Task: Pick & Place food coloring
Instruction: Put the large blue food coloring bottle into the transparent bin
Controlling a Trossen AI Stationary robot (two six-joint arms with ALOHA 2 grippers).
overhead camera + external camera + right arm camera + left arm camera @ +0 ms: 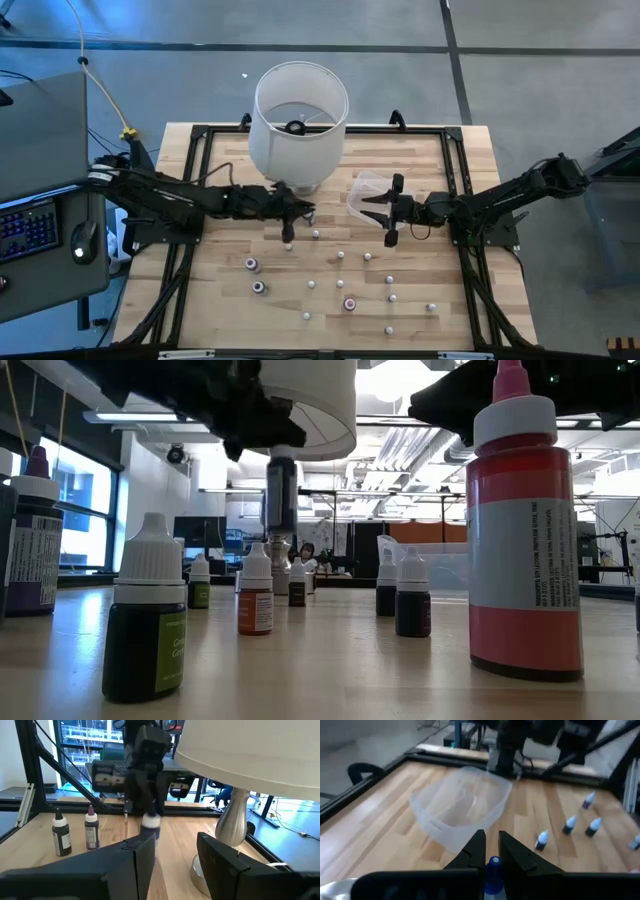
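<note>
Several tiny white-capped food coloring bottles (340, 256) stand upright across the near half of the wooden table; in the low view they show in several colors. My left gripper (492, 851) is near the table's middle, beside the lamp, shut on one bottle (493, 870). My right gripper (392, 210) hovers open over the clear plastic tub (368, 190), facing the left gripper, and touches nothing. My left gripper pinches a small bottle between its two fingers (476, 851), at the bottle's white cap end (493, 862). In the right wrist view the gripper comes at it from the side, with the cap (150, 821) just under it. My right finger hides the bottle's lower part and whether it stands on the table.
The big white lampshade (300, 115) on its silver base (231, 825) stands at the far middle, right next to my left gripper. A black frame (195, 150) edges the table. A keyboard and mouse (82, 240) lie off the left edge.
</note>
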